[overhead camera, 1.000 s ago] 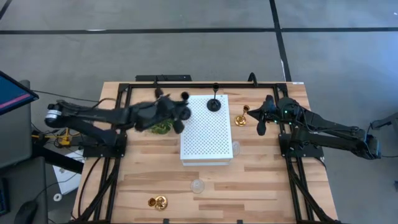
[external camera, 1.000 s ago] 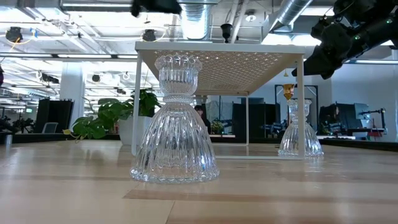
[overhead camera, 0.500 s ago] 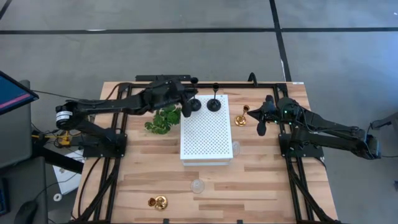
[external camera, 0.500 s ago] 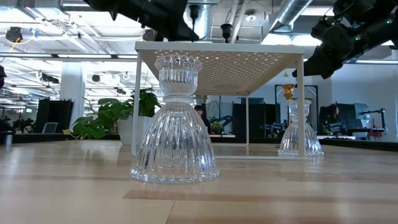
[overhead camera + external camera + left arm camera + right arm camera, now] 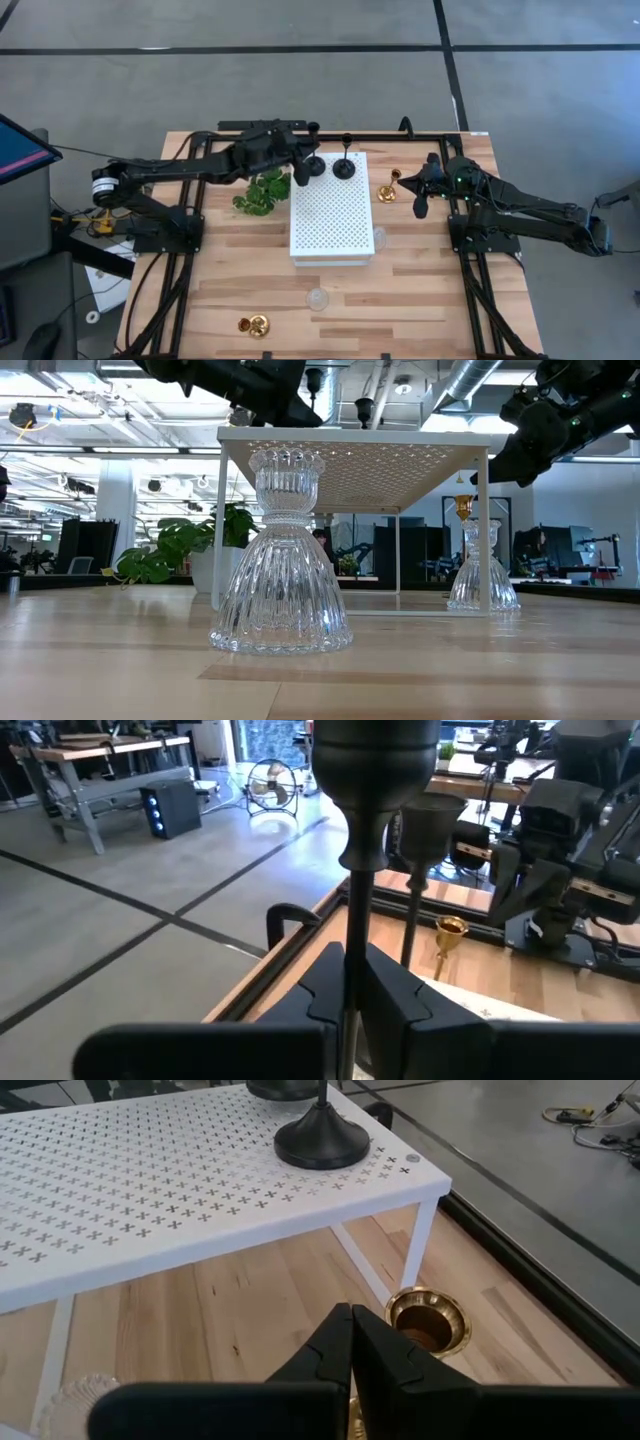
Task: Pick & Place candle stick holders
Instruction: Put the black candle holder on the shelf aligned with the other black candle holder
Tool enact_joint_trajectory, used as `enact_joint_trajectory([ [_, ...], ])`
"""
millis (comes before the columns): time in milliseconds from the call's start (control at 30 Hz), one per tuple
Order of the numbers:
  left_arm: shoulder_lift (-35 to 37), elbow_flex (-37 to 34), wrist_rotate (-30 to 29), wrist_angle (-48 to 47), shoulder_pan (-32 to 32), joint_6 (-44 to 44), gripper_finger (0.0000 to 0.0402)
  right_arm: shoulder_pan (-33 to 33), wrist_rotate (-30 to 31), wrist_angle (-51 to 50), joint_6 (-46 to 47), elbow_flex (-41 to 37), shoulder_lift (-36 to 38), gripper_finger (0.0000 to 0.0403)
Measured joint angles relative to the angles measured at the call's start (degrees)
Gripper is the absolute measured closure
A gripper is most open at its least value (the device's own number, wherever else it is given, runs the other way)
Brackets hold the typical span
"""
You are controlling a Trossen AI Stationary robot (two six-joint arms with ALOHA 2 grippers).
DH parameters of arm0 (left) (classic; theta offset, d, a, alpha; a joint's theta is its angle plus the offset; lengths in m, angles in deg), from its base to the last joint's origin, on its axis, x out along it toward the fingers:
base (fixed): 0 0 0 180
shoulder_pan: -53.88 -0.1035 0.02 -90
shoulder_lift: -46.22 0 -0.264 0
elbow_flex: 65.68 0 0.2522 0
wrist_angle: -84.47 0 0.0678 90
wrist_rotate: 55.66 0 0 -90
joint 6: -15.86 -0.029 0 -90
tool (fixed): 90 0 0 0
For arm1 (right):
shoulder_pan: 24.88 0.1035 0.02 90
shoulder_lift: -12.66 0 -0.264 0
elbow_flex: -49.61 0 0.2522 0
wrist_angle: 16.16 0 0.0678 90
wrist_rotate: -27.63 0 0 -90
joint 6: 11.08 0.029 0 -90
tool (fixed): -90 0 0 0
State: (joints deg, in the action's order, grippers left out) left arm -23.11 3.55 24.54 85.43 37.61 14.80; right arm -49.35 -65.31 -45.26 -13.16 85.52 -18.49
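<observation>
Left gripper [image 5: 303, 163]: up at the far-left corner of the white perforated board [image 5: 332, 225], fingers pinched on the thin stem of a black candle holder [image 5: 313, 165]. The left wrist view nails this, the stem [image 5: 356, 935] runs straight down between the two dark fingers [image 5: 400, 988]; from above it's just a dark blob.

Second black holder [image 5: 344, 166]: standing free on the board just beside the held one. The right wrist view shows its round base [image 5: 321, 1144] flat on the perforated top near the corner.

Right gripper [image 5: 420, 200]: hanging just right of a gold holder [image 5: 389, 189] off the board's right edge. Its wrist view shows the fingers [image 5: 352, 1342] pressed together on nothing, with the gold cup [image 5: 424, 1319] right past the tips.

Other gold holder [image 5: 253, 324]: way down at the near edge of the wooden table [image 5: 420, 300], standing upright from what I can tell.

Glass holders: one [image 5: 318, 297] near the front, huge and upright in the low view [image 5: 281, 565]; the other [image 5: 378, 239] at the board's near-right corner, which the low view shows standing by the board's leg [image 5: 482, 568].

Green sprig [image 5: 261, 192]: on the table left of the board, under the left arm.
</observation>
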Motion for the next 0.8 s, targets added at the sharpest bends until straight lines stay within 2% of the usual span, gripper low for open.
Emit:
enact_joint_trajectory([
  [800, -2.0, 0.0, 0.2, 0.6, 0.0, 1.6, 0.0373, 0.0, 0.0, -0.1, 0.0, 0.0, 0.0, 0.0403],
])
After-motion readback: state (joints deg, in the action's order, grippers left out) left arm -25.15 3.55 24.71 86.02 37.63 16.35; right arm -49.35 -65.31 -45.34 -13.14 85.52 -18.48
